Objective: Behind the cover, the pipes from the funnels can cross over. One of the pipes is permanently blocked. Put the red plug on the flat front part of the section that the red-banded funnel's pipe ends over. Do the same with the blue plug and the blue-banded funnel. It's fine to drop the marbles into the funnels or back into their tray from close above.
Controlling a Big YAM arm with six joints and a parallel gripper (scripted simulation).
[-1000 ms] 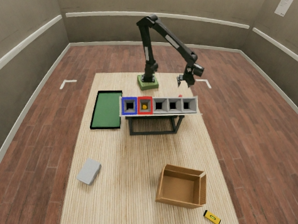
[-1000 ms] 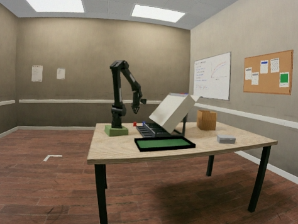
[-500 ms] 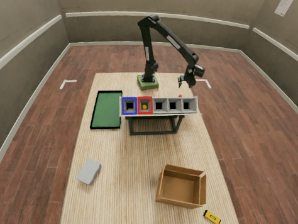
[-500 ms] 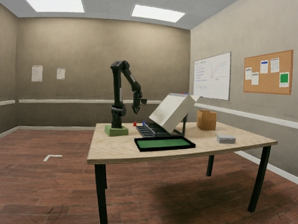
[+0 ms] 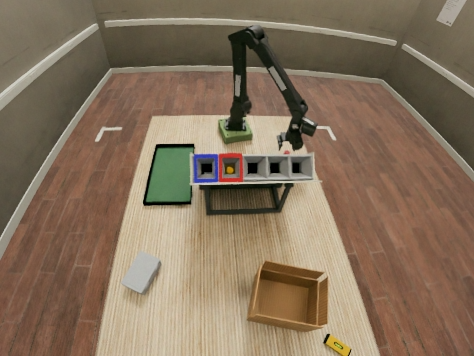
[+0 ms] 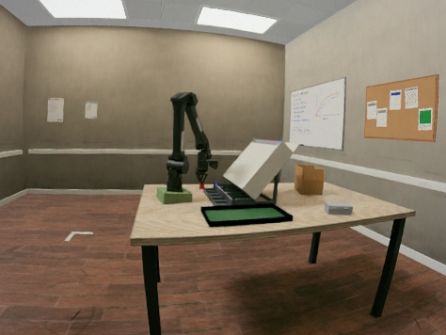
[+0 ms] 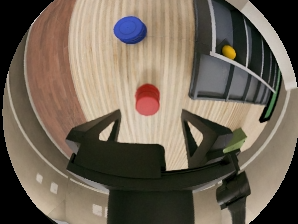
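My gripper is open and empty. It hangs right above the red plug, which stands on the table behind the cover. The blue plug lies further off on the table. The blue-banded funnel and the red-banded funnel are the two leftmost in the row. A yellow marble shows in the red-banded funnel. In the wrist view a yellow marble lies in one section of the dark sectioned tray.
The slanted white cover hides the pipes. A green marble tray lies left of the funnels. A cardboard box, a grey block and a yellow level lie near the table's front.
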